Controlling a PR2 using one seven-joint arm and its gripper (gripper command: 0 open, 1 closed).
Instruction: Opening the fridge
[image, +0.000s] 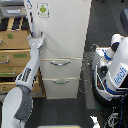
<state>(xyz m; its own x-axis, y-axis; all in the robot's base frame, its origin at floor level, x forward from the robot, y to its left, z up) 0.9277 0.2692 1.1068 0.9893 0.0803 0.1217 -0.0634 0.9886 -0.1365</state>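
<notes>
The fridge (62, 35) stands in the middle of the exterior view, tall and off-white. Its large upper door carries a small green-logo sticker (43, 9). Below the door are two drawers with curved silver handles, the upper (60, 62) and the lower (60, 81). My working arm rises from the bottom left. Its gripper (34, 35) rests against the left edge of the upper door, about level with the door's lower third. The fingers are too small and blurred to show whether they close on the edge.
A tan wooden drawer cabinet (14, 47) stands directly left of the fridge, behind my arm. On the exterior view's right are a white robot body and second arm (114, 62), with looped cables (88, 62) beside the fridge. The floor is dark.
</notes>
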